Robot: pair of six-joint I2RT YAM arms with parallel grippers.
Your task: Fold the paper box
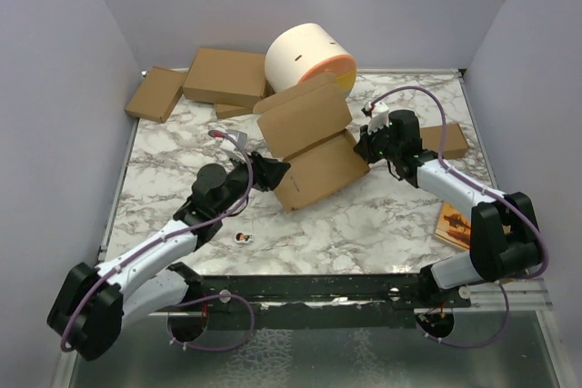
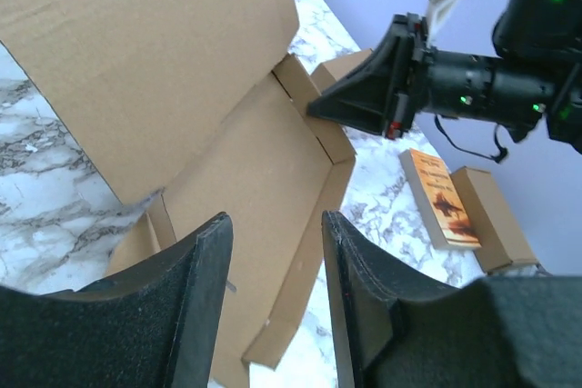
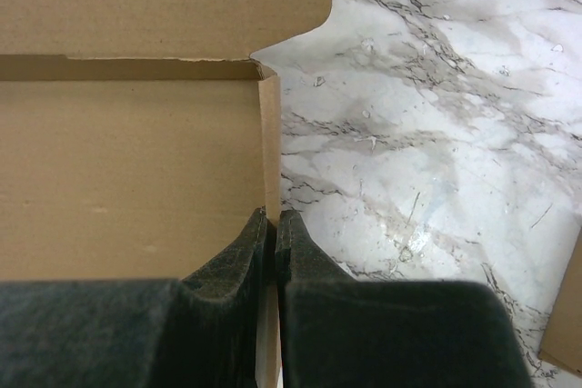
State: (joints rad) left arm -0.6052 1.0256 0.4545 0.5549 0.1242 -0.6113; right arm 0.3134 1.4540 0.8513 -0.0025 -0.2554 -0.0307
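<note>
One wall of the paper box (image 1: pixel 314 129) is pinched by the right gripper (image 3: pixel 275 221); the left gripper (image 2: pixel 273 224), spread, faces its left side.

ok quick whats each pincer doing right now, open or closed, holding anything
left pincer: open, nothing held between its fingers
right pincer: closed, pinching a side wall of the paper box

walls (image 1: pixel 55 88): pale lilac (three sides) | table (image 1: pixel 364 224): white-grey marble top
</note>
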